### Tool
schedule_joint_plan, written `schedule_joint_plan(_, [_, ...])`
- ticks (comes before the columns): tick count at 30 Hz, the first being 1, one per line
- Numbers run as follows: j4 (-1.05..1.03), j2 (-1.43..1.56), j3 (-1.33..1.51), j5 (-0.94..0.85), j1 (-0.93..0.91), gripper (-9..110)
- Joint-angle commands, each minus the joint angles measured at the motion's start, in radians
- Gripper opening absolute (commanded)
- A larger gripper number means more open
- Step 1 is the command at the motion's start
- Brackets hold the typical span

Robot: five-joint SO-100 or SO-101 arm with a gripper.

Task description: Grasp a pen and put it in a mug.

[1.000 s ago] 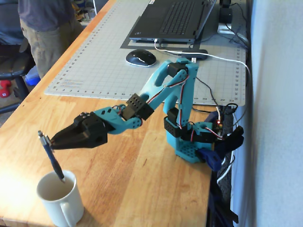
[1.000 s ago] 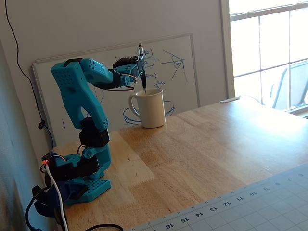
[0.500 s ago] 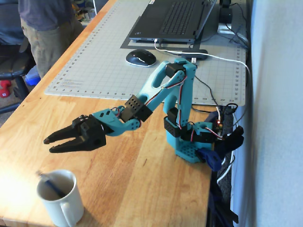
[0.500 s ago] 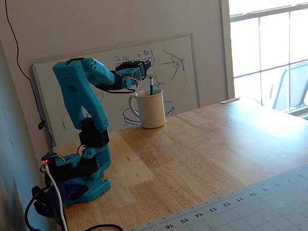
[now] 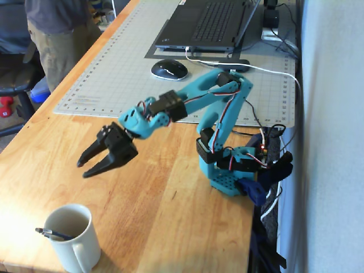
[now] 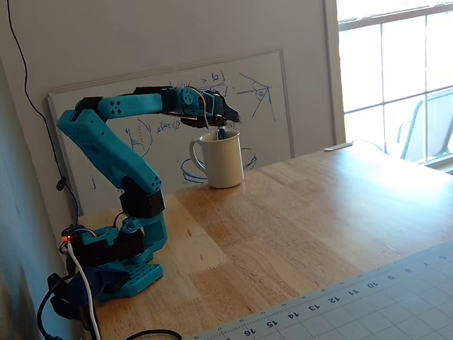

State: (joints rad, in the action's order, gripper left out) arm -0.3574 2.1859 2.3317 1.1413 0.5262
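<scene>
In mug (image 5: 73,242): pen (image 5: 52,233); gripper (image 5: 86,166) above, jaws apart.

Wooden surface (image 5: 170,187), grey cutting mat (image 5: 125,62), laptop (image 5: 210,23), mouse (image 5: 169,69). Whiteboard (image 6: 170,134) leaning on white wall (image 6: 141,42). Bright window (image 6: 396,78) at right. Person (image 5: 57,34) standing beside surface.

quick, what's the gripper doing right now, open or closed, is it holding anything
Gripper: open and empty, hanging above the table short of the mug; the pen already sits inside the mug.
</scene>
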Motion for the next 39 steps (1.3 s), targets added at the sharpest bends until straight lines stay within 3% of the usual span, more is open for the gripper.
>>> schedule_joint_plan(1, [-0.308, 0.129, -0.124, -0.282, -0.095, 12])
schedule_joint_plan(10, [-0.811, 0.380, -0.114, -0.994, -0.360, 11])
schedule_joint_plan(17, [-1.002, 0.535, -0.052, -1.402, -0.546, 6])
schedule_joint_plan(23, [-0.976, 0.770, 0.225, -1.460, -0.655, 5])
schedule_joint_plan(33, [-0.827, 1.141, 0.658, -1.462, -0.673, 5])
schedule_joint_plan(39, [-0.819, 1.160, 0.753, -1.462, -0.673, 5])
